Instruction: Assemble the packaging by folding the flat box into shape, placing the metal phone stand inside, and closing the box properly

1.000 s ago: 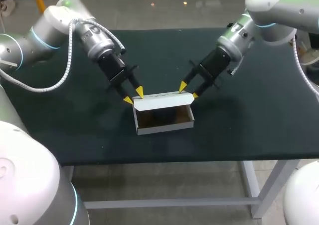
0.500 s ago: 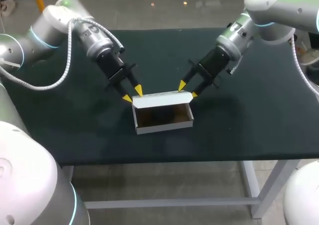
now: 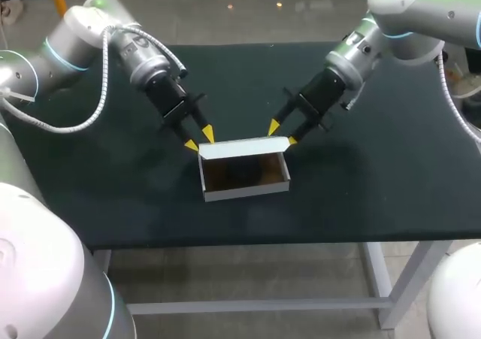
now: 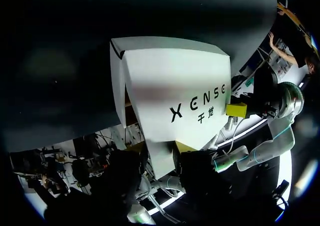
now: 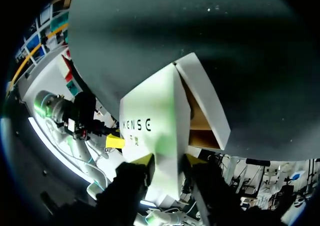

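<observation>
A white cardboard box [image 3: 248,190] stands open mid-table, its brown inside in shadow; I cannot make out a stand in it. Its printed lid [image 3: 242,148] rises from the far wall. My left gripper [image 3: 199,140] is at the lid's left end and my right gripper [image 3: 283,134] at its right end. In the left wrist view the lid [image 4: 175,95] runs ahead and its narrow end flap fills the gap of the left gripper [image 4: 160,147], touching both fingers. The right gripper [image 5: 169,160] holds the other end of the lid [image 5: 150,121] the same way.
The dark green table [image 3: 391,174] carries nothing else that I can see. Both arms slant in from the far corners and meet over the box. The table's front edge lies a short way in front of the box.
Both grippers have barely moved at the lid's ends. The lid stands steeper, showing as a narrower white band than a second ago.
</observation>
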{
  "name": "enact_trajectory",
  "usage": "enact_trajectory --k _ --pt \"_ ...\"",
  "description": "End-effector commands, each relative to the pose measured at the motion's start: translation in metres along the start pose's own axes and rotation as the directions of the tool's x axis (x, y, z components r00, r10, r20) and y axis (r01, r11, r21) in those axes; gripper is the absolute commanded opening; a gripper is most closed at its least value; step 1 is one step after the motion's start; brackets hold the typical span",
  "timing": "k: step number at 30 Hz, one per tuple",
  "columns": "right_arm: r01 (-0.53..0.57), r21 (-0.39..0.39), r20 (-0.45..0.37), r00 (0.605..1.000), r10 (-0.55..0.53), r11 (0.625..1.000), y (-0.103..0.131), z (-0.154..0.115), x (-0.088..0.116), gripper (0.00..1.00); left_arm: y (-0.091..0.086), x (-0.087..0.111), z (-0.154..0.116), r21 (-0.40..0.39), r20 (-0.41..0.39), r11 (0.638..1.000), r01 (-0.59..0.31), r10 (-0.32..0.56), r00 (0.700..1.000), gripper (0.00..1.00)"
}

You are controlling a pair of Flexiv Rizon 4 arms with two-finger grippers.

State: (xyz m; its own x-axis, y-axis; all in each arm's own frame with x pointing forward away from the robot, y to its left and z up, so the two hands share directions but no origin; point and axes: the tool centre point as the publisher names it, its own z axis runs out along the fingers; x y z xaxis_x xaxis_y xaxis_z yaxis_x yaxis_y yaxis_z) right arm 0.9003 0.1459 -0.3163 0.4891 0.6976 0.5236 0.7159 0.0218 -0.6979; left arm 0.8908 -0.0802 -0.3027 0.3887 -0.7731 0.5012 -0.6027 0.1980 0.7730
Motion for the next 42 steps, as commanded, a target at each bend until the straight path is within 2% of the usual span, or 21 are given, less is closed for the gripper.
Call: enact_trajectory --k 1,13,32,34,42 --pt "0.000 0.013 0.007 1.000 0.000 1.000 0.0036 -0.0006 0.0058 0.42 -0.0067 0.0040 -0.0034 -0.019 0.006 1.000 0.005 -0.005 1.000 0.35" --pt "-0.006 0.023 0.008 1.000 0.006 1.000 0.0086 0.0003 0.0086 0.41 -0.0096 0.0060 -0.0071 -0.030 -0.036 0.999 0.021 -0.022 0.999 0.38" --pt "-0.003 0.031 0.015 1.000 0.003 1.000 0.0100 0.0000 0.0135 0.41 -0.0062 0.0072 -0.0099 -0.013 -0.109 1.000 0.024 -0.025 0.994 0.33" --pt "-0.003 0.032 0.014 1.000 0.002 0.999 0.0099 0.0000 0.0136 0.41 -0.0060 0.0070 -0.0101 -0.008 -0.115 1.000 0.029 -0.029 0.993 0.35" --pt "-0.002 0.034 0.014 1.000 0.002 0.999 0.0101 0.0002 0.0139 0.41 -0.0065 0.0056 -0.0115 0.006 -0.147 1.000 0.028 -0.027 0.989 0.27"
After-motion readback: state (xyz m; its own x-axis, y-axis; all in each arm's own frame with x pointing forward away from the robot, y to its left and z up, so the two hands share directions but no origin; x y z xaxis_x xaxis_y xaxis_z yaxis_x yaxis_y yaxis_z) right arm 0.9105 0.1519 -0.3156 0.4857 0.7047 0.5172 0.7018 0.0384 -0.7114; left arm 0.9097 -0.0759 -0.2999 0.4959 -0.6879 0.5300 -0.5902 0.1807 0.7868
